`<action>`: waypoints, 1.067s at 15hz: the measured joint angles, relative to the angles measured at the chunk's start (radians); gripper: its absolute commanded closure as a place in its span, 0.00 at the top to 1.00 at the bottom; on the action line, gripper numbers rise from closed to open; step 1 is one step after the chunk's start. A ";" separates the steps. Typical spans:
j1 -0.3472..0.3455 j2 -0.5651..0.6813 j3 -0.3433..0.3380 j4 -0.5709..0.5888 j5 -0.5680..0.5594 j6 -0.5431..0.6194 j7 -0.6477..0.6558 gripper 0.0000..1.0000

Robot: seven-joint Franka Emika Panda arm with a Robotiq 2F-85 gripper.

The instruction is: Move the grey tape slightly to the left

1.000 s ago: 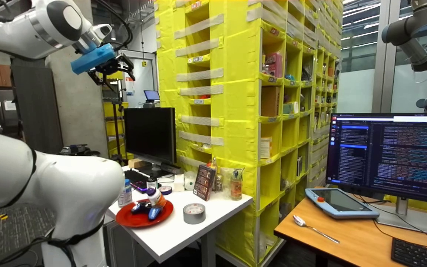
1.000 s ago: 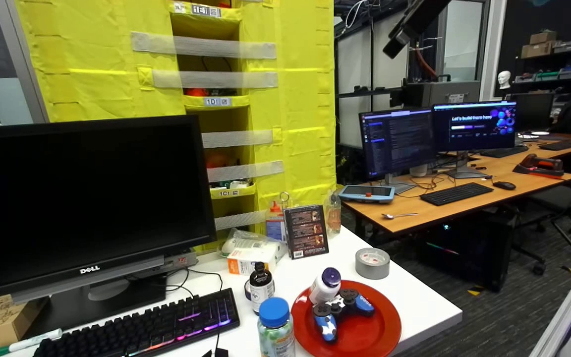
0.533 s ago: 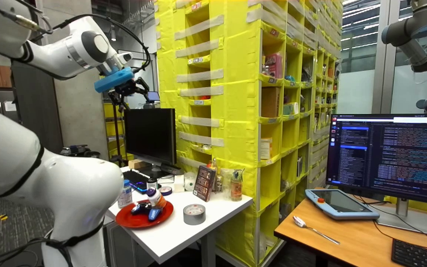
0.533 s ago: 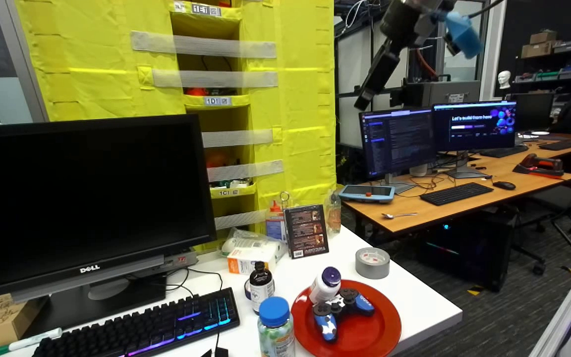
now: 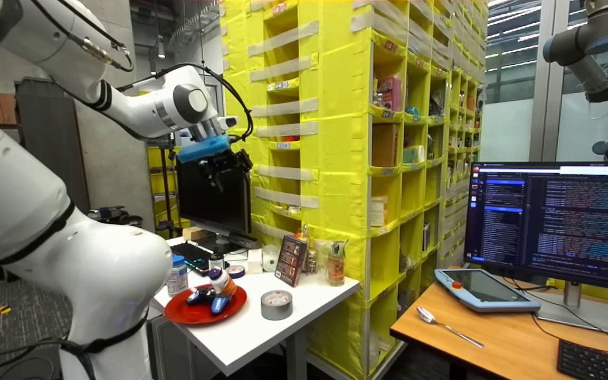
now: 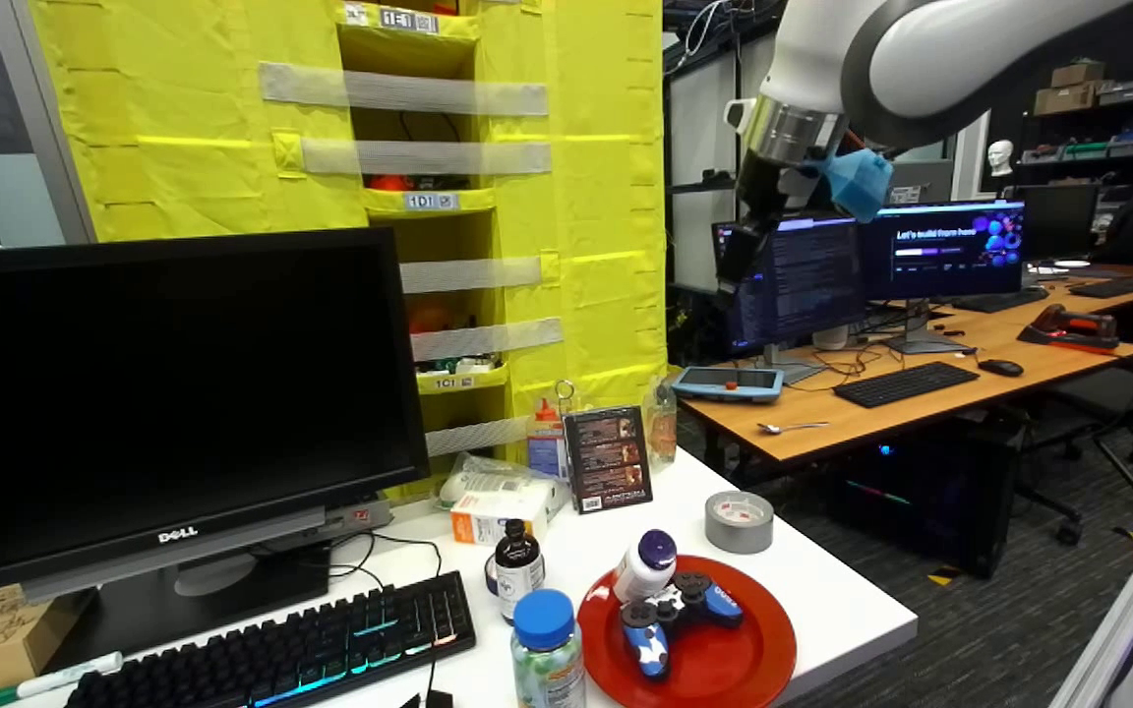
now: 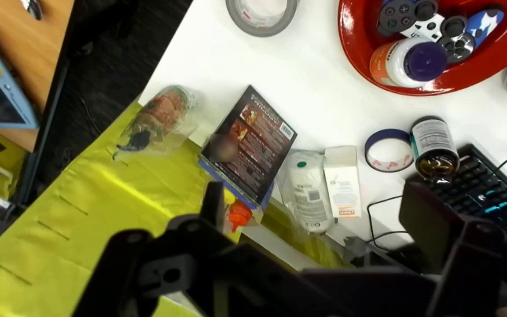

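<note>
Hovering Well Apart From the Tape (image 5: pixel 276 309)

The gripper (image 7: pixel 315 198) is spread wide and hangs well above the level of the table (image 6: pixel 837 610), in front of the monitor (image 5: pixel 209 208) in an exterior view. The tape lies flat on the table, near its edge, apart from the plate (image 6: pixel 724 659). The plate carries a controller (image 6: pixel 667 604) and a tilted bottle (image 6: pixel 645 566).
</note>
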 measured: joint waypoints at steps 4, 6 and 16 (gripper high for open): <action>0.004 0.050 -0.017 -0.046 0.064 0.035 0.027 1.00; 0.011 0.072 -0.017 -0.061 0.086 0.056 0.040 1.00; 0.011 0.098 -0.019 -0.061 0.094 0.066 0.057 1.00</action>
